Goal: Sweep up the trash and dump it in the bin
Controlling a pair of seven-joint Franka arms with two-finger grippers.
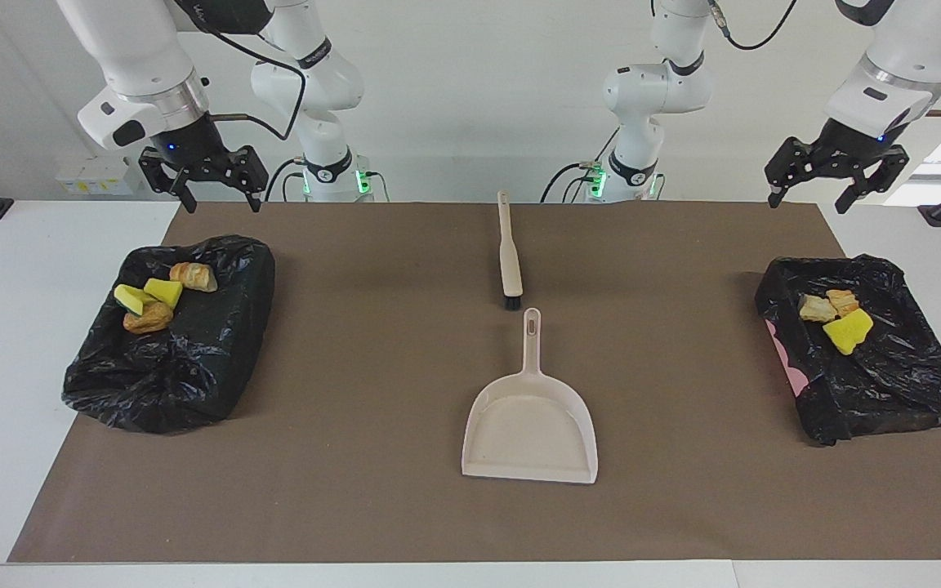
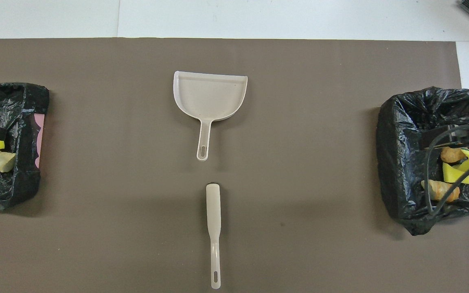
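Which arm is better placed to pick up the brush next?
Right, marginally: both pincers hang open and empty, but the right pincer looks slightly closer to the brush than the left pincer.

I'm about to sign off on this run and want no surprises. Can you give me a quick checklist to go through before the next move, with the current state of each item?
1. All trash in bins: ok. Four pieces sit in the bin at the right arm's end, three in the bin at the left arm's end.
2. Brown mat free of stray pieces: ok.
3. Dustpan emptied and flat on the mat: ok.
4. Brush released, lying nearer the robots than the dustpan: ok.
5. Left pincer open, empty, raised: ok.
6. Right pincer open, empty, raised: ok.
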